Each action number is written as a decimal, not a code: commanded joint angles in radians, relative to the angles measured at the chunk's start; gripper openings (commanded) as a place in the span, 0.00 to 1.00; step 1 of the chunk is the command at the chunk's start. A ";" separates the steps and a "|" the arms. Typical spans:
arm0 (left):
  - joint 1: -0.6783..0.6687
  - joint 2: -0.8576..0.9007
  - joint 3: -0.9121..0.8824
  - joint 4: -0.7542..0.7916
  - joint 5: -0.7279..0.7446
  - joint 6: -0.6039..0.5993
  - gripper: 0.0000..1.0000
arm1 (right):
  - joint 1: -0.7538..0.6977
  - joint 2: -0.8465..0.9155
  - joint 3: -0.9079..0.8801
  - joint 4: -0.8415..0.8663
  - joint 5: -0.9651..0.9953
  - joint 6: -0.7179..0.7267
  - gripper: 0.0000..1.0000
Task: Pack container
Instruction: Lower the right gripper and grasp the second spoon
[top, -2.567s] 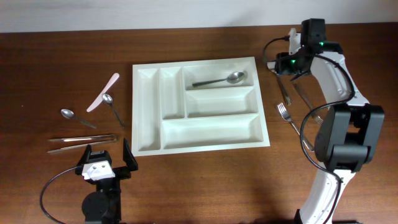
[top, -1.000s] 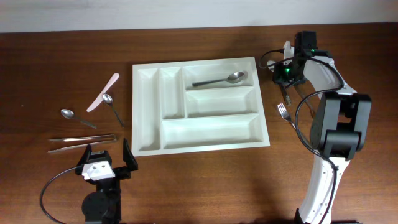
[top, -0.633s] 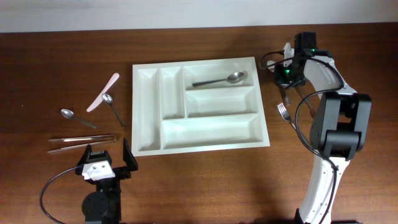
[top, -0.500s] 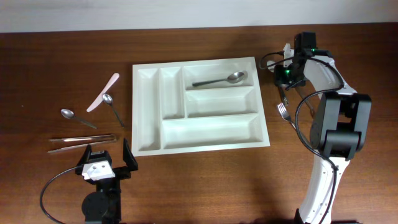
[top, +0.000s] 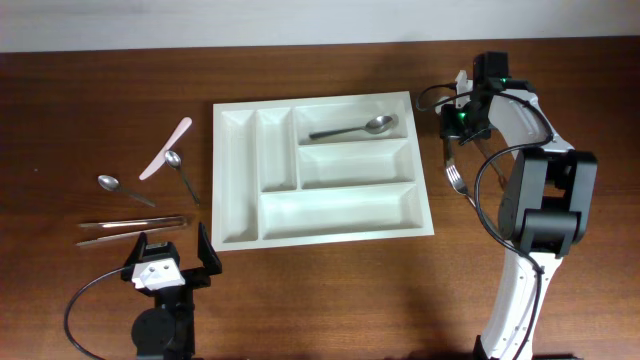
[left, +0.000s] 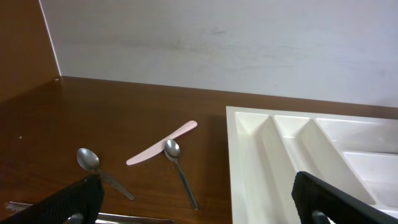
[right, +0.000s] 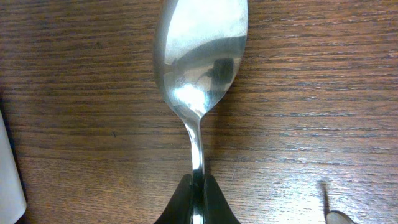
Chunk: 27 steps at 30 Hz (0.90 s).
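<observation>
Right wrist: we log right gripper (right: 198, 199), newly lowered, fingers clamped on spoon (right: 200, 56) neck at lower centre; opening the fingers judged next. Left gripper (top: 172, 250) fingers apart.

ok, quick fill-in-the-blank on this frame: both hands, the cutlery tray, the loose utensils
1. The right hand is shut on the handle of a ___.
2. The container holds just ___ utensil, in its far wide compartment.
3. The left hand is ___ and holds nothing.
4. The pink utensil lies on the table next to ___ small spoons.

Missing words: spoon; one; open; two.
</observation>
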 joint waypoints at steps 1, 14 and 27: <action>-0.003 -0.009 -0.007 0.002 0.010 0.016 0.99 | 0.005 0.044 0.005 -0.009 -0.005 0.005 0.04; -0.003 -0.009 -0.007 0.002 0.010 0.016 0.99 | 0.005 0.042 0.288 -0.115 -0.004 0.005 0.04; -0.003 -0.009 -0.007 0.002 0.010 0.016 0.99 | 0.005 0.056 0.340 -0.143 0.033 0.005 0.16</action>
